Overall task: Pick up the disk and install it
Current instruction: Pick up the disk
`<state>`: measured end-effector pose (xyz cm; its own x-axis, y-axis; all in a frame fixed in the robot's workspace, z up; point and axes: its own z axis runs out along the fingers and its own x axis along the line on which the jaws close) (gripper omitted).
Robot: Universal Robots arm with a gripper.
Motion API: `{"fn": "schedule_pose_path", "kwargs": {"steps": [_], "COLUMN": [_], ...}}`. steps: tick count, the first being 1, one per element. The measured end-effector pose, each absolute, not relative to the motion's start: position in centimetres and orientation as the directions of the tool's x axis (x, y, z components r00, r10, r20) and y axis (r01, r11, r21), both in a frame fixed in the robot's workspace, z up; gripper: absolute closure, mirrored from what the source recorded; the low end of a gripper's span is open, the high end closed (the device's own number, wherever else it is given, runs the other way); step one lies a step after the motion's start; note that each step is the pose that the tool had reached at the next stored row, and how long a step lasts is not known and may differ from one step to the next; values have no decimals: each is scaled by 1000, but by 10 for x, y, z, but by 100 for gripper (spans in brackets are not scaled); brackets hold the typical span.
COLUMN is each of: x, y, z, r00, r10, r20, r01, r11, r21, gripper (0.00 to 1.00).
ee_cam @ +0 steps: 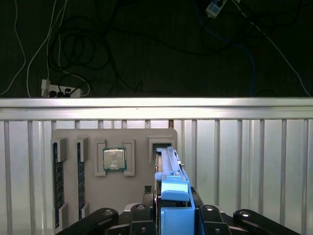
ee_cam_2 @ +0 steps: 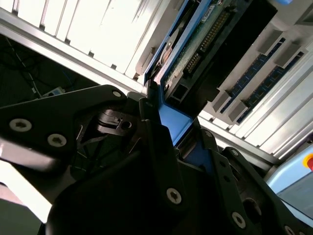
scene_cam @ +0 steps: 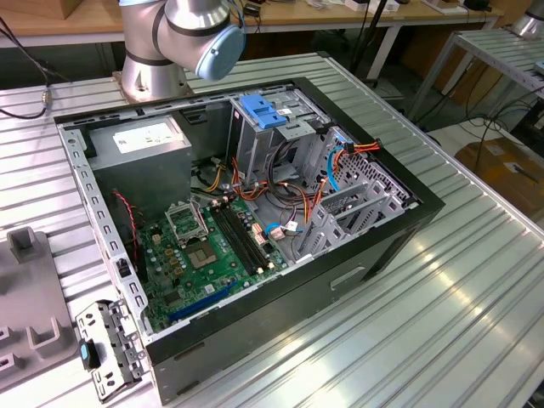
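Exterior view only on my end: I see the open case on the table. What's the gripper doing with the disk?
Observer: In both wrist views the gripper is shut on the disk, holding its blue carrier from both sides.
Operator: In the case yet?
Observer: No. In the first wrist view it stands upright over a grey holder tray on the slatted table, far end at a slot; whether it is seated there or just clear of it I can't tell.
Operator: Anything else in that tray?
Observer: A processor chip in a pocket beside that slot, and memory sticks in slots farther along.
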<state>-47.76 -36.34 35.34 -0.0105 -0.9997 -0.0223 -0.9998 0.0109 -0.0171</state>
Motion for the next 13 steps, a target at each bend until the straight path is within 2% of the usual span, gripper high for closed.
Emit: {"fn": "schedule_pose_path", "kwargs": {"steps": [13], "x": [-478], "y": [-363], "z": [361], "r00": [-11], "r10": [-1000], "r20": [-22], "r01": [-1000], "r11": [11], "r21": [-17], "gripper": [63]}}
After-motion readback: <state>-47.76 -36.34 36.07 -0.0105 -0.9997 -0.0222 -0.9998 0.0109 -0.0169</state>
